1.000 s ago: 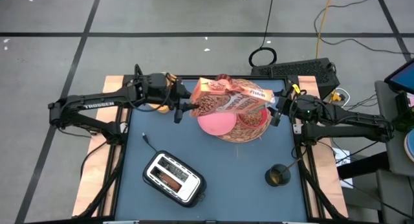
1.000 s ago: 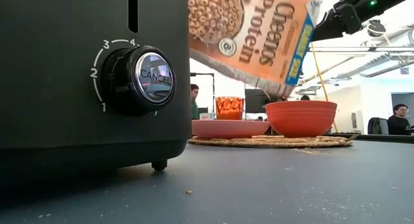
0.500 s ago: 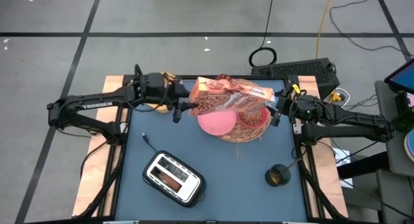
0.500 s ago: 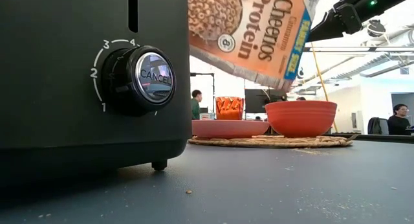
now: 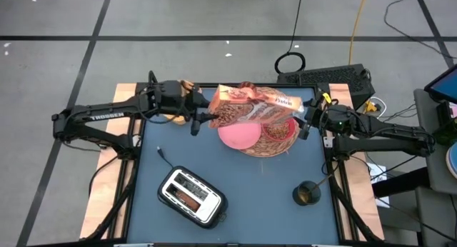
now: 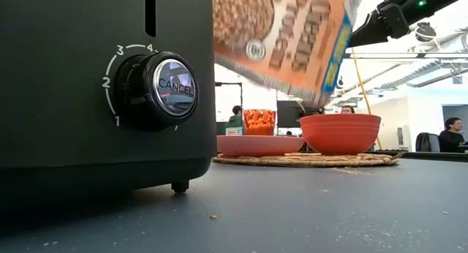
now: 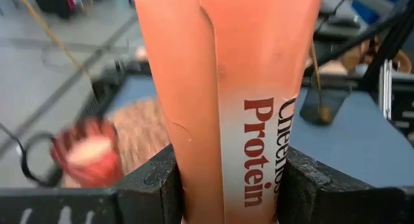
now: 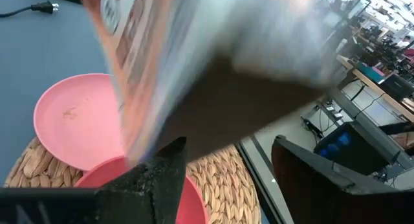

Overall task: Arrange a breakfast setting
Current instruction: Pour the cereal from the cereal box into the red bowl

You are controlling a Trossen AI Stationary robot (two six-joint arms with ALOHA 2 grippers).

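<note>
The brown cereal box [image 5: 253, 104] hangs tilted over the round straw mat [image 5: 277, 150], above the pink plate [image 5: 239, 136] and the red bowl [image 5: 275, 130]. Its lower end [image 6: 314, 99] is above the bowl [image 6: 340, 132]. My left gripper [image 5: 202, 118] is shut on the box's left end. My right gripper [image 5: 303, 122] is open at the box's right end, and the box's blurred end [image 8: 213, 68] shows beyond its fingers. A small glass [image 6: 259, 121] stands behind the plate [image 6: 259, 145]. My left gripper pinches the box near its left end [image 7: 233, 185] between its two fingers [image 7: 155, 182], one on each broad face. The fingers come level from the table's left and lie along the box. The box is lifted clear and slants down toward the right. Whether my right gripper touches the box, I cannot tell.
A black toaster [image 5: 191, 197] stands near the front of the table and fills the left of the low view [image 6: 102, 85]. A small dark round thing [image 5: 308, 193] sits at the front right. A thin small thing [image 5: 161, 155] lies left of centre.
The cereal box has rocked in my left gripper's hold. Its lowered end has swung a little toward the table's left and up, and it now blurs in the low view. Both arms have stayed about where they were.
</note>
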